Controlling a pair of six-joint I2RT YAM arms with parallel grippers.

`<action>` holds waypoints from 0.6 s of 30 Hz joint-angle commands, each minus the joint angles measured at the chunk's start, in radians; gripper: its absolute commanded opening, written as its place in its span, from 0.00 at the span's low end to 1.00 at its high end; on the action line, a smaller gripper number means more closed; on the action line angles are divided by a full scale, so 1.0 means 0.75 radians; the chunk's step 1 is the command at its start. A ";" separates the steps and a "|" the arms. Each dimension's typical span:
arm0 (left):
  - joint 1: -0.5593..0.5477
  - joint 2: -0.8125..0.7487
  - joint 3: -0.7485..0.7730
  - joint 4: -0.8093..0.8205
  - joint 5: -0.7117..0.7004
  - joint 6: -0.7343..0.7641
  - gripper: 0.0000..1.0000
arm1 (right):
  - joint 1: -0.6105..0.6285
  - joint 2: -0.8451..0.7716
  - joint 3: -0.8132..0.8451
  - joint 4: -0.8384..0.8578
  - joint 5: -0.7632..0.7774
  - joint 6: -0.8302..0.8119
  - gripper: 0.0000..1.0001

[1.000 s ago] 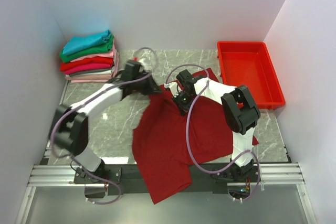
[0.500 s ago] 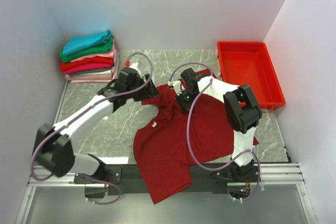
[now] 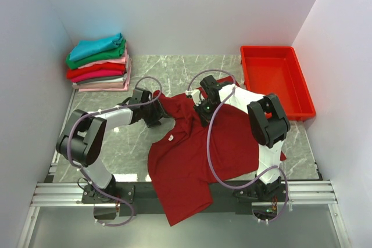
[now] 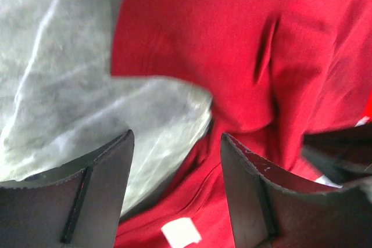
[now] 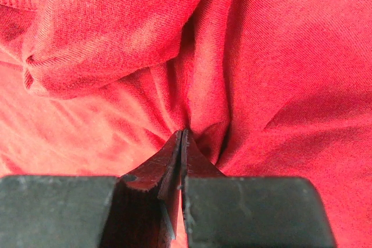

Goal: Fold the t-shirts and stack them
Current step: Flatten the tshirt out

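Observation:
A large dark red t-shirt (image 3: 192,155) lies crumpled across the table's middle, its lower part hanging over the near edge. Its white neck label (image 3: 172,137) faces up. My left gripper (image 3: 154,115) is open and empty, hovering over the shirt's left edge; in the left wrist view (image 4: 176,136) the jaws stand wide apart over the red cloth (image 4: 192,39) and the label (image 4: 181,232). My right gripper (image 3: 203,111) is shut on a pinch of the shirt near its upper middle, and the right wrist view (image 5: 183,133) shows puckered cloth (image 5: 279,56) at the tips. Folded teal, green, pink and red shirts (image 3: 99,62) are stacked at the back left.
A rigid bright red tray (image 3: 276,82) stands at the back right. Grey marble table (image 3: 125,143) shows to the left of the shirt. White walls close in the left, back and right sides. A metal rail (image 3: 186,193) runs along the near edge.
The left arm has drawn back and dropped lower, and its gripper now stands open over the shirt's left edge. The collar area has folded over, showing the label. The right gripper has barely moved.

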 commanded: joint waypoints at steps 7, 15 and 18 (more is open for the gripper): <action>0.043 0.103 0.006 0.141 -0.256 -0.330 0.65 | -0.009 -0.054 0.055 -0.033 -0.040 -0.018 0.06; 0.051 0.103 0.017 0.004 -0.424 -0.357 0.57 | -0.009 -0.050 0.059 -0.035 -0.049 -0.018 0.06; 0.053 0.107 0.018 -0.012 -0.459 -0.345 0.54 | -0.009 -0.046 0.064 -0.037 -0.051 -0.018 0.06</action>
